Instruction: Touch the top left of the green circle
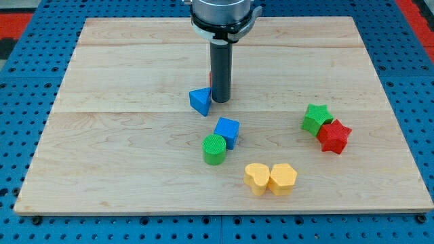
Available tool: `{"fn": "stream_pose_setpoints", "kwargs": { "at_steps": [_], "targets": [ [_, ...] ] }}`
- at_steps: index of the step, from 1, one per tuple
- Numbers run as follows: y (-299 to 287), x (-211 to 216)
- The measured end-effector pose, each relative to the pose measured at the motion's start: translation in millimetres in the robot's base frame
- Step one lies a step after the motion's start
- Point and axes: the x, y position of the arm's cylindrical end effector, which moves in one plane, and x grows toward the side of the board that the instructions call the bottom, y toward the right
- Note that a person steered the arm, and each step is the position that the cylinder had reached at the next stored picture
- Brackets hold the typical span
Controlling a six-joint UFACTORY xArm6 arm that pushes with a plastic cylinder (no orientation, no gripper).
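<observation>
Approach step: my tip (220, 100), a bare rod holding nothing, sat beside blue triangle (200, 101); next, descend toward green circle (213, 148) lower in the view.

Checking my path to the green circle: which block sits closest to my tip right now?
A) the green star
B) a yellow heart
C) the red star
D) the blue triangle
D: my tip stands just to the view's right of the blue triangle, well above the green circle in the view.

Green circle (214, 149), blue cube (227, 131)
</observation>
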Motion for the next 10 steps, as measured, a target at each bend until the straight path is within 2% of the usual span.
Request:
{"fn": "stream_pose_setpoints", "kwargs": {
  "at_steps": [1, 2, 3, 4, 5, 7, 9, 10],
  "targets": [
    [57.8, 48.4],
    [62.6, 82.1],
    [3.0, 74.7],
    [-56.5, 47.7],
    [-89.8, 21.1],
    [-50.2, 60.0],
    [-52.6, 52.9],
    [-54.7, 30.8]
  ]
}}
